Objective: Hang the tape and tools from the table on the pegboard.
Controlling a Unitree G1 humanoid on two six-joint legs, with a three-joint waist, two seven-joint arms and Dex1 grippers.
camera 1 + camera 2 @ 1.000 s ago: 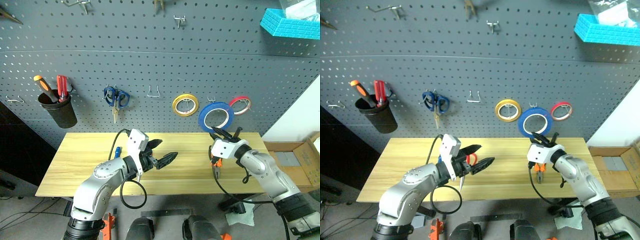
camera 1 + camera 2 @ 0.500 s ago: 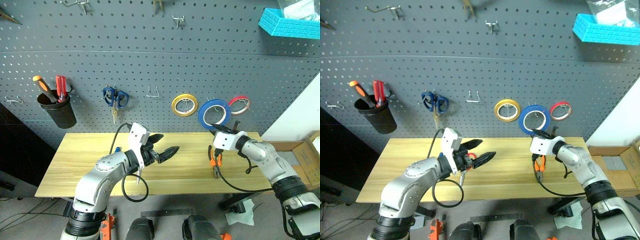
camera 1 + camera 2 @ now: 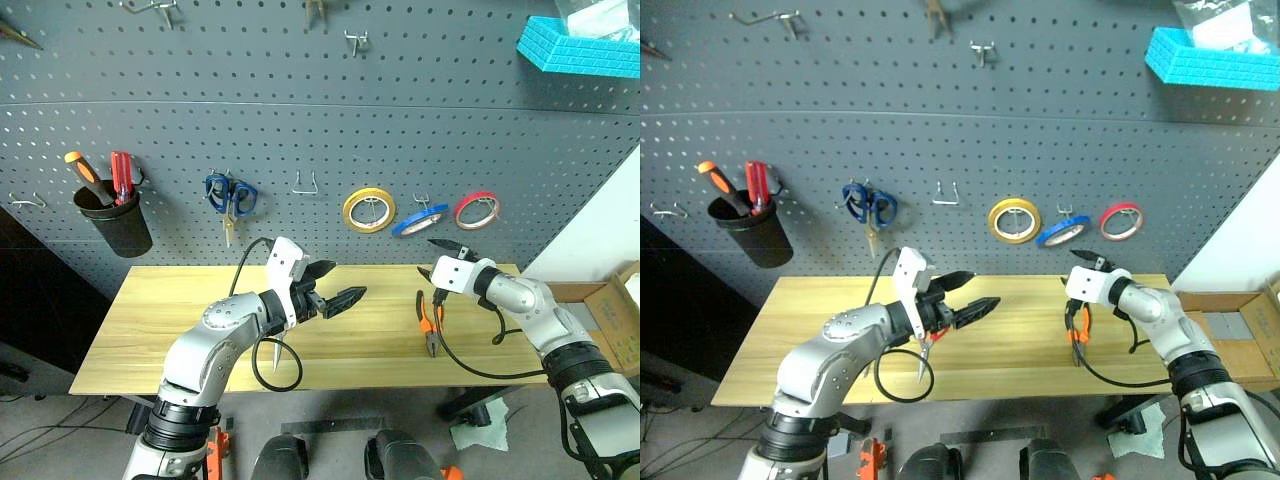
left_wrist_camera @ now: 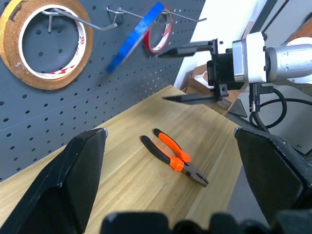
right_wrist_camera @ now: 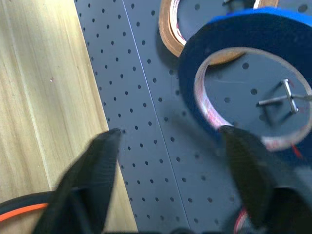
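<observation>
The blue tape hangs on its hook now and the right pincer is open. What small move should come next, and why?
Probably lower the right pincer toward the pliers. Its fingers stand open and empty just below the blue tape, which hangs on a pegboard hook. The pliers lie flat on the table right under that pincer, not yet hung.

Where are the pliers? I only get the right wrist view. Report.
Observer: The pliers lie flat on the table, close by the open right pincer.
Operator: Report the left pincer.
Observer: The left pincer is open and empty over the table's middle.
Operator: Name a free hook.
Observer: One hook is bare on the pegboard, between the blue scissors and the yellow roll.
</observation>
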